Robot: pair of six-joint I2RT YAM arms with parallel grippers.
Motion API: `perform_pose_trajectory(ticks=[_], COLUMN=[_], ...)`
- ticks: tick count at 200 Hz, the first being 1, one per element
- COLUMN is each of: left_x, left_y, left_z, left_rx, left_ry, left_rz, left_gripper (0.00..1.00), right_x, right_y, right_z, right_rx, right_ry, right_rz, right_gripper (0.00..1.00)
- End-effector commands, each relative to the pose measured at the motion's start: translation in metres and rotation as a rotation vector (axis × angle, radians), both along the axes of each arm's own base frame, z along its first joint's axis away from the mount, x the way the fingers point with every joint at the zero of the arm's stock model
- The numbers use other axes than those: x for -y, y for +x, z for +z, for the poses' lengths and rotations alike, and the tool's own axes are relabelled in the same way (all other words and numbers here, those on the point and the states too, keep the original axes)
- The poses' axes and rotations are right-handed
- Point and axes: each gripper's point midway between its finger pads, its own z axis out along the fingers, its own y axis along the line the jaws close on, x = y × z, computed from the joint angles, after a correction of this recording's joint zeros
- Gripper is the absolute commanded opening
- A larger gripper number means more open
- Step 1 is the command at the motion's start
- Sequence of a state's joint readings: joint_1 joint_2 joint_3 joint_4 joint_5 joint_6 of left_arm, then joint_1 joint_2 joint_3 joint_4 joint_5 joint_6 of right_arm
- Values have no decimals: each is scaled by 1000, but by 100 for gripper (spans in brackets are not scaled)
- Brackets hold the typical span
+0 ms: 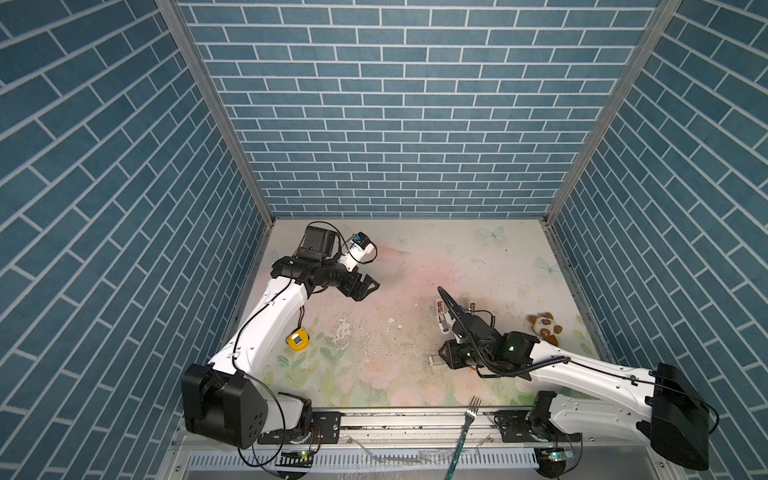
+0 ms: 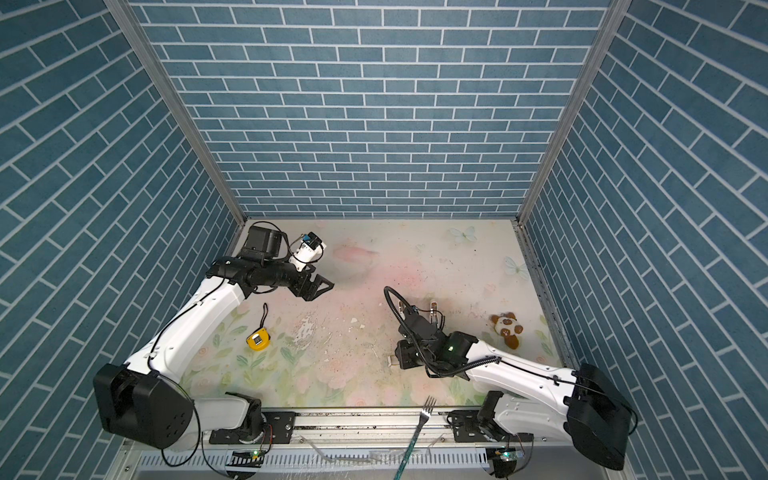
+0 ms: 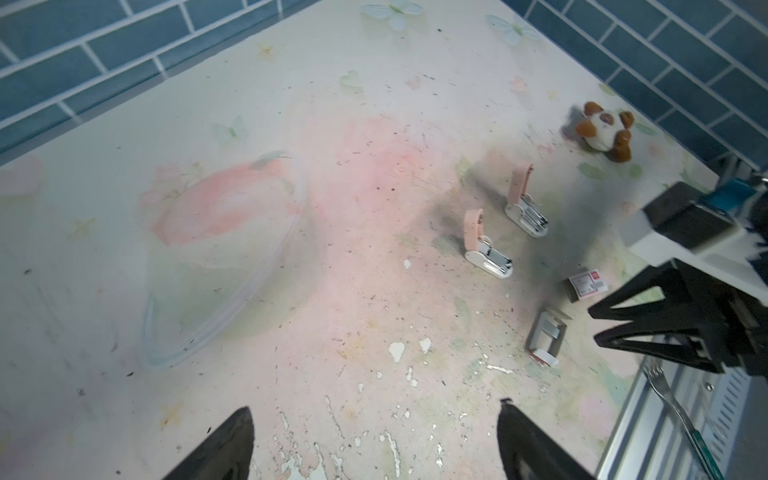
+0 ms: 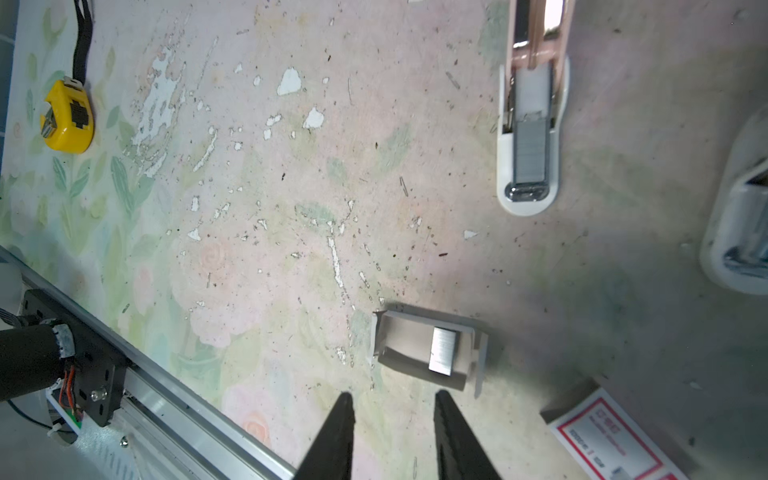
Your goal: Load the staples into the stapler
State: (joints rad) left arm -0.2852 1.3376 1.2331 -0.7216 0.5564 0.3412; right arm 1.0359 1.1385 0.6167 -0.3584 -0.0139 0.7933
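Pink-white stapler (image 4: 534,108); silvery staples (image 4: 442,349); yellow tape measure (image 4: 68,120); blue brick walls (image 1: 374,104).

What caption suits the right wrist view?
Open right gripper poised near the tray of staples, an opened stapler nearby.

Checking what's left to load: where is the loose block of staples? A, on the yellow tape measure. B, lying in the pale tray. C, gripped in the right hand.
B: the staples lie in the pale tray, ahead of the open, empty right hand.
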Motion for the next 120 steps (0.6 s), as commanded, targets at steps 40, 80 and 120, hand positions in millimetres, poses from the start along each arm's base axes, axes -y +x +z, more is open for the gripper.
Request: perform_pose_trajectory(ticks=[40,80,120], left_x=[8,4,6], left_y=[-5,-8,-6], left_z=[-1,-6,-7], left_rx=[-21,-12,-15], left_ry=[11,19,15], left_rz=[-48,-40,-37], left_gripper=[93,93,93], right_x=[-2,-2,-9], right_y=[6,9,8], right_z=[-23,-24,-27], right_rx=[-48,-41,-52], right_ry=[-113,-127,-132], right_rz=[-56,-55,-25], right_gripper=[34,32,30])
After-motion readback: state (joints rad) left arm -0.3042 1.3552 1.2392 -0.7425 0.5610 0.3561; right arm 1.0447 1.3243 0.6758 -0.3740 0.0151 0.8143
